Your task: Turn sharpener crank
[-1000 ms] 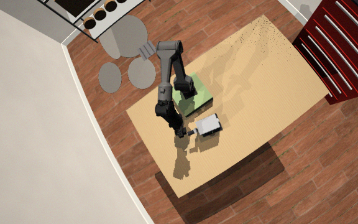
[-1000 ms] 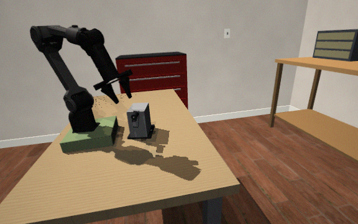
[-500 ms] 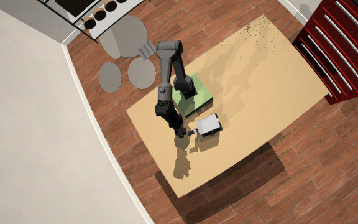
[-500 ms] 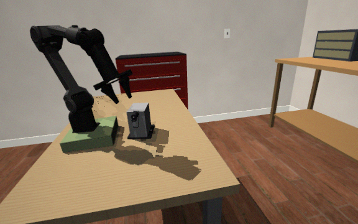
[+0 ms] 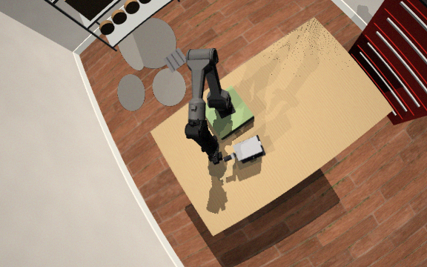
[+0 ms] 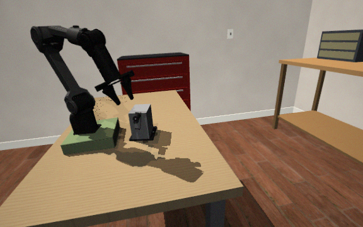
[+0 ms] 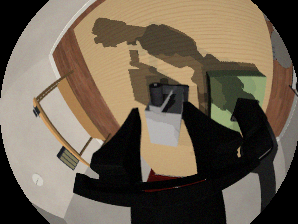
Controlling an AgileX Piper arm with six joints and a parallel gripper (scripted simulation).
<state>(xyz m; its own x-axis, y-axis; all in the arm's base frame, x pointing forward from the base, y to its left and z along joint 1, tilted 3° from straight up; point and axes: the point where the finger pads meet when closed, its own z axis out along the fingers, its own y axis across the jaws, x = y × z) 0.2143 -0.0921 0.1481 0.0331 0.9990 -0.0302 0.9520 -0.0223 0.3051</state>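
The grey box sharpener [image 5: 250, 147] [image 6: 142, 121] [image 7: 164, 125] stands upright on the wooden table [image 5: 310, 111] [image 6: 106, 189], just beside the green block [image 5: 240, 111] [image 6: 88, 142] [image 7: 236, 92] that bears the arm's base. Its dark crank [image 5: 228, 157] [image 6: 138, 120] sits on the side facing the arm. My gripper [image 5: 215, 159] [image 6: 124, 99] [image 7: 161, 112] is open and empty. It hangs above the sharpener on the crank side, apart from it. In the wrist view the sharpener shows between the two black fingers, well below them.
A red drawer cabinet [image 5: 402, 55] [image 6: 156, 70] stands past the table's far end. A wooden shelf unit [image 6: 326, 66] with a dark drawer box [image 6: 345, 45] stands at the right wall. Grey round stools [image 5: 169, 87] stand on the floor behind the arm.
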